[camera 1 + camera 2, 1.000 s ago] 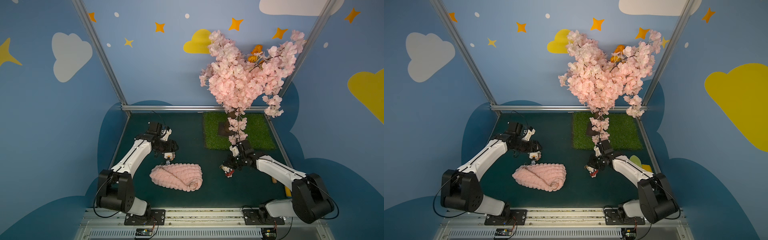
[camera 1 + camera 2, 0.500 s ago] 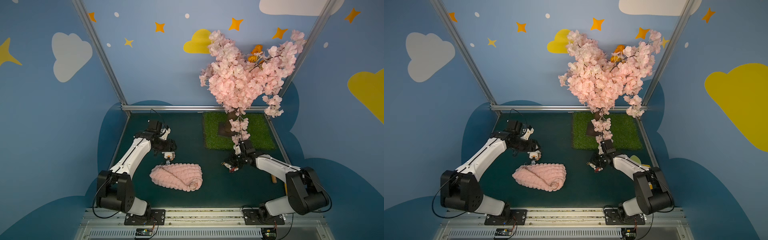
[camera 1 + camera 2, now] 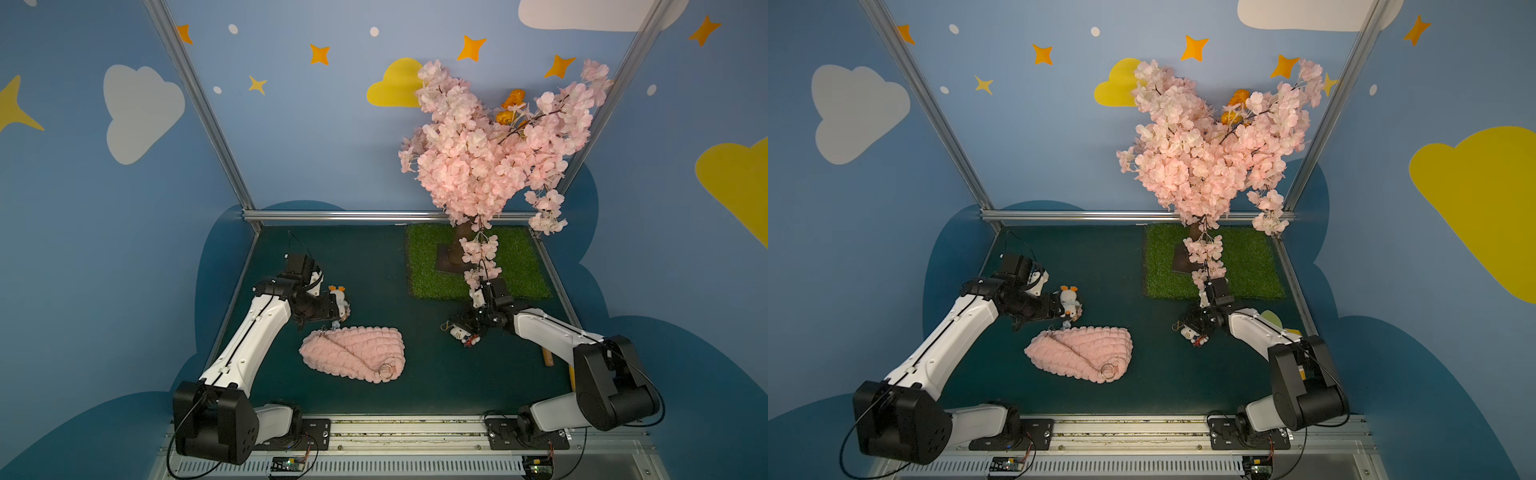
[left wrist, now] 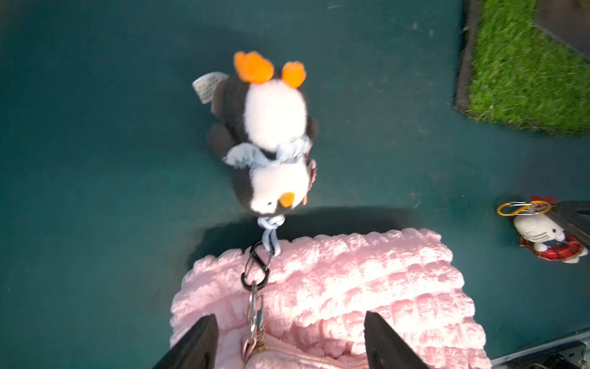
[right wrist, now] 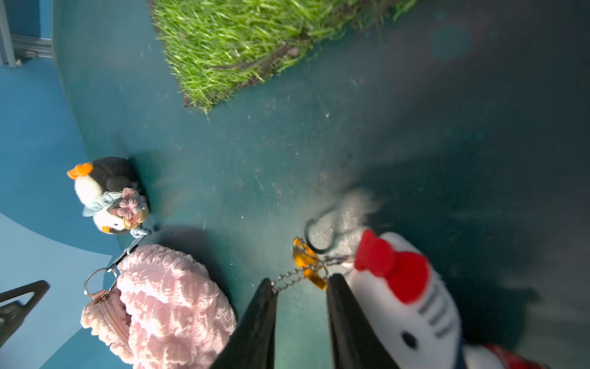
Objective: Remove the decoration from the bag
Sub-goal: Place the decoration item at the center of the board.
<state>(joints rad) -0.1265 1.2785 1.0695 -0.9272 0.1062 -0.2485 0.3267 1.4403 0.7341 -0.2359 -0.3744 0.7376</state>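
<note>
Left gripper [image 4: 289, 314], jaws apart, above bag [image 3: 353, 353] with penguin charm [image 4: 271, 127] clipped on; right gripper [image 5: 300, 278], jaws apart, beside cat charm [image 5: 405, 303].

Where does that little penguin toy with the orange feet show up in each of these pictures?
Top view: penguin toy lies just behind the pink bag, on the left arm's side.
Top view: penguin toy at the same far corner of the pink bag.
Left wrist view: penguin toy beyond the pink bag, joined by a black clip.
Right wrist view: penguin toy beside the pink bag.
Shared landmark: the pink bag.
</note>
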